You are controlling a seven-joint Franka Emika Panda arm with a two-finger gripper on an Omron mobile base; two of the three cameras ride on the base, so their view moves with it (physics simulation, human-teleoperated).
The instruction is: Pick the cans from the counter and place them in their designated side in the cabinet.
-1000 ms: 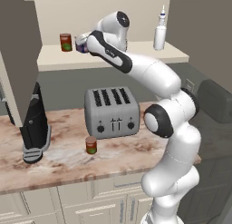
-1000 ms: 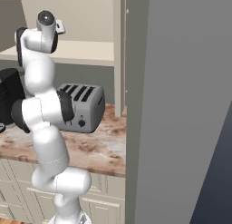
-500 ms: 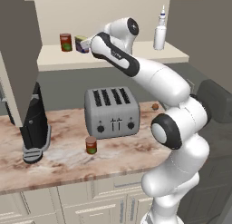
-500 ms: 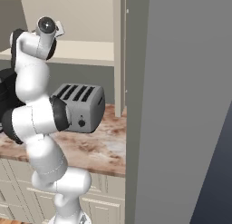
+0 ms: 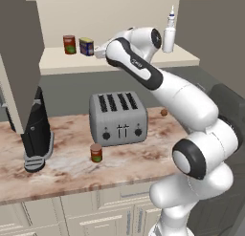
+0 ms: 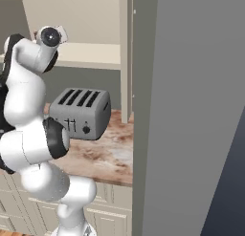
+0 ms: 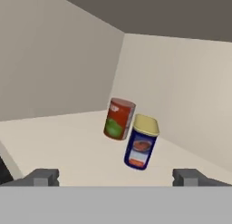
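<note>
Cream wall cabinet (image 5: 119, 63) with one pale shelf, above the marbled counter (image 5: 72, 168); white arm reaching up to the shelf, gripper (image 7: 115, 177) empty, jaws spread wide, just short of two cans; grey toaster (image 5: 118, 118) on the counter; white squeeze bottle (image 5: 169, 34) at the shelf's right end; red-brown can (image 5: 70, 44) and blue can (image 5: 86, 46) upright side by side on the shelf's left part; another red-brown can (image 5: 96, 153) on the counter before the toaster

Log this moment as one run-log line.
gripper: open, empty | blue can: on cabinet shelf beside red-brown can | third can: on counter
</note>
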